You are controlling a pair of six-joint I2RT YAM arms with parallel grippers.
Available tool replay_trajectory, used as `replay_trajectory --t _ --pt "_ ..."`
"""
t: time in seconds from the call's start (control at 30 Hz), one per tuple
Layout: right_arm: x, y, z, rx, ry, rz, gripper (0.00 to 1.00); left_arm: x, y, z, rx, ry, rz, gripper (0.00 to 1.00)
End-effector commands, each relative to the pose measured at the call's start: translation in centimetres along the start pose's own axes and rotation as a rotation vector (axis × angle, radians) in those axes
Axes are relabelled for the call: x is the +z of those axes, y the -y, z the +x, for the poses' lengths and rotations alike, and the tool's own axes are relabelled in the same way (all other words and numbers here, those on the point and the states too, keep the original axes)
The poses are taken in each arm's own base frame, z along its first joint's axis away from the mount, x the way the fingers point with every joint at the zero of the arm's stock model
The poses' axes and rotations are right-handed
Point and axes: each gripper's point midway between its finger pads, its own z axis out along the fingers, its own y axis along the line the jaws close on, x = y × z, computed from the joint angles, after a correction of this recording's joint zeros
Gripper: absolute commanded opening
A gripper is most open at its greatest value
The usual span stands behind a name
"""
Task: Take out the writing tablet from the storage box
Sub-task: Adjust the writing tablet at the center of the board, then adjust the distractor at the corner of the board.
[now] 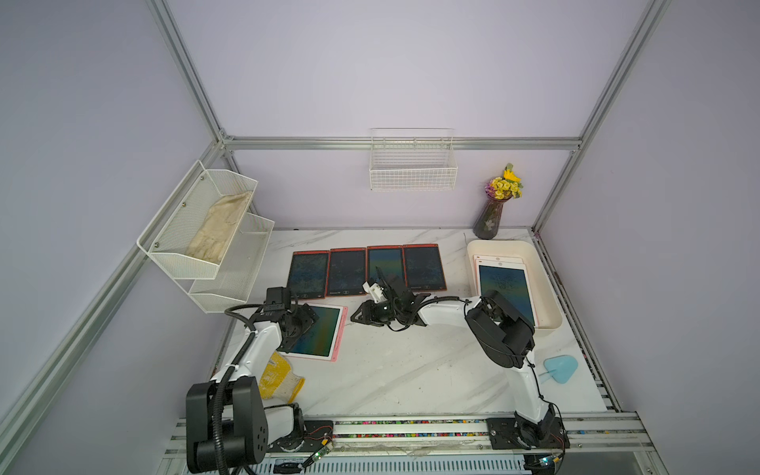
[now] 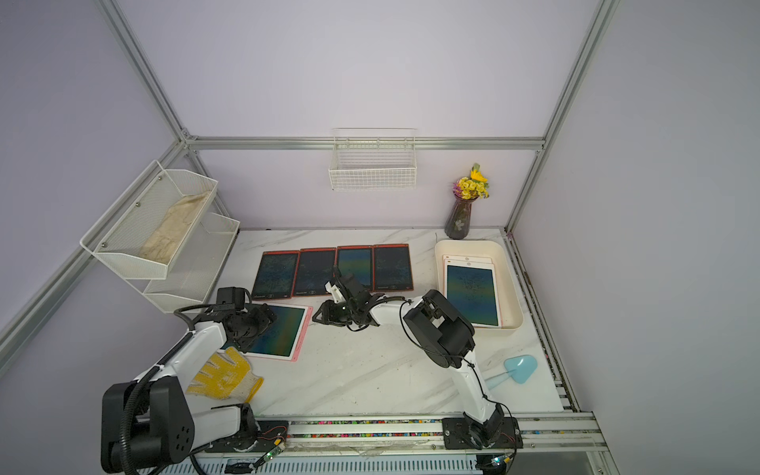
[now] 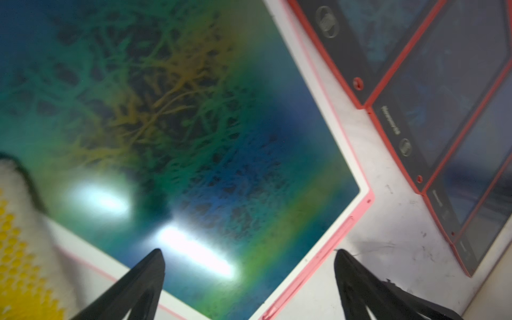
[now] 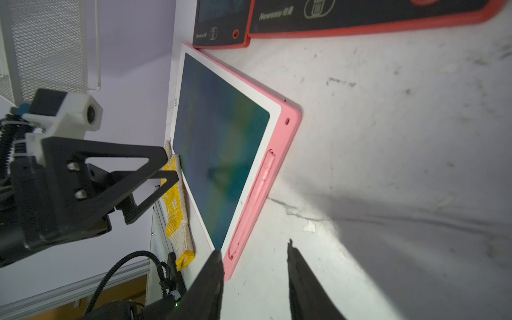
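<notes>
The flat pink-and-white writing tablet (image 1: pixel 318 331) lies on the marble table (image 1: pixel 411 370), far from the cream plastic storage box (image 1: pixel 499 248). The left gripper (image 3: pixel 248 250) hangs wide over it. The right gripper (image 4: pixel 253 248) looks half open, probably empty. Lift away straight up.

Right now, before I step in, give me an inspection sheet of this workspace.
Surface: white marble-look tabletop, scuffed.
Job's things: cream-white plastic storage box holds white-framed writing tablet, another beneath; pink-edged tablet and four red-framed tablets on table.
Clutter: yellow-dotted knit glove, pale blue heart-shaped object, purple vase of flowers.
Grippers: left gripper open over pink-edged tablet; right gripper open, empty.
Cables: black conduit on left arm, thin wire on right arm.
Surroundings: white wire wall basket; white mesh shelf holding beige cloth.
</notes>
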Motion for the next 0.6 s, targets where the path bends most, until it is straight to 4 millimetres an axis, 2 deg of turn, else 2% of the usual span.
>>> replay_trajectory --t 0.0,0.27,0.4,0.57 --pt "-1.6 -2.0 -0.3 -0.042 0.018 -0.026 0.41 -0.2 -2.9 0.9 -0.125 0.027 -0.035 0.95" --pt "-2.1 -2.5 -0.7 -0.048 0.032 -0.017 0.41 -1.3 -7.6 2.4 -0.304 0.149 -0.068 0.98" --pt "-2.2 -2.5 -0.7 -0.047 0.030 -0.012 0.41 -2.0 -9.2 2.9 -0.361 0.196 -0.091 1.00" --pt "-2.4 -2.5 -0.8 -0.049 0.035 -0.002 0.41 -1.7 -11.4 4.4 -0.462 0.195 -0.111 1.00"
